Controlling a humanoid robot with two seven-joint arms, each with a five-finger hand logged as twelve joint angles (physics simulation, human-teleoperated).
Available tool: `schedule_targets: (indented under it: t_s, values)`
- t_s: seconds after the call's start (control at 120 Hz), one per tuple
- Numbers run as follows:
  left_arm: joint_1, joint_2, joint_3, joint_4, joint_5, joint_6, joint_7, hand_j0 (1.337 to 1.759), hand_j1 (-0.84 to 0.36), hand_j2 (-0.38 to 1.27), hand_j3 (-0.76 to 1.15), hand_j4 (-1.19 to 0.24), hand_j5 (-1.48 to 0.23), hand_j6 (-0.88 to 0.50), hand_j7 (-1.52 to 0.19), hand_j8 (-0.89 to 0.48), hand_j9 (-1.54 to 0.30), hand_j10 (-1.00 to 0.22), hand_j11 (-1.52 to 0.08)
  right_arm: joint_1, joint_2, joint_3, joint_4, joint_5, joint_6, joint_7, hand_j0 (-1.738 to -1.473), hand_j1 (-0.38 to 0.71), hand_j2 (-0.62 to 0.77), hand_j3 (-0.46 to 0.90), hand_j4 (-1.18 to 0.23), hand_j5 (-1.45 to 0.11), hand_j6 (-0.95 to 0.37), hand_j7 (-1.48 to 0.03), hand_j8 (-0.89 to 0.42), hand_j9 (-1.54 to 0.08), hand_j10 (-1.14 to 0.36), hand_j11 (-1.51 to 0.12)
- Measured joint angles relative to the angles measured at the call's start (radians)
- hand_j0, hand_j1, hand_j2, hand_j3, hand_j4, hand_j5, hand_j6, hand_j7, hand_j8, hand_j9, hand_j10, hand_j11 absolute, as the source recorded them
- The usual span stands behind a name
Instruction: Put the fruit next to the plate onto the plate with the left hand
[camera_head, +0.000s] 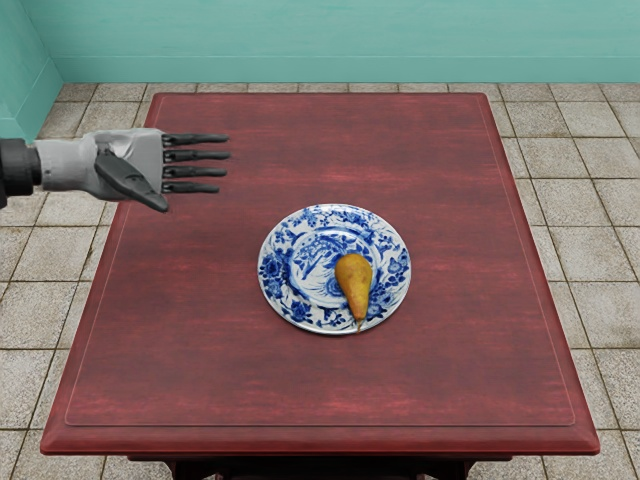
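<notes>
Handling: pear (354, 283) looks light, firm, smooth; grip its broad belly.
Location: on the plate (285, 262), right of centre.
Left robot hand (150, 166): fingers outstretched, empty, over the table (200, 380), far left.

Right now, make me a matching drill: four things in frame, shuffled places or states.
1 yellow-brown pear
2 blue-and-white patterned plate
3 grey left hand
4 dark red wooden table

A open, at table's far-left edge
B resting on the plate
C near table's middle
D on beige tiled floor

Pairs: 1-B, 2-C, 3-A, 4-D
</notes>
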Motion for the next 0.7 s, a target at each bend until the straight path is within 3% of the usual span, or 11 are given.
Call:
schedule_targets:
  t_s: [0.567,0.7]
  values:
    - [0.060,0.212,0.002,0.076,-0.018,-0.001,0.000,1.658,0.34,0.00,0.00,-0.01,-0.01,-0.01,-0.01,-0.01,-0.01,-0.01,-0.01,0.000,0.000,0.000,0.000,0.000,0.000,0.000,-1.658,-0.32,0.00,0.00,-0.02,-0.03,-0.02,-0.03,-0.02,-0.03,-0.02,-0.03]
    - [0.060,0.219,0.004,0.079,-0.017,-0.001,0.000,1.658,0.34,0.00,0.00,-0.01,-0.01,-0.01,-0.01,-0.01,-0.01,-0.01,-0.01,0.000,0.000,0.000,0.000,0.000,0.000,0.000,-1.658,-0.32,0.00,0.00,-0.02,-0.03,-0.02,-0.03,-0.02,-0.03,-0.02,-0.03]
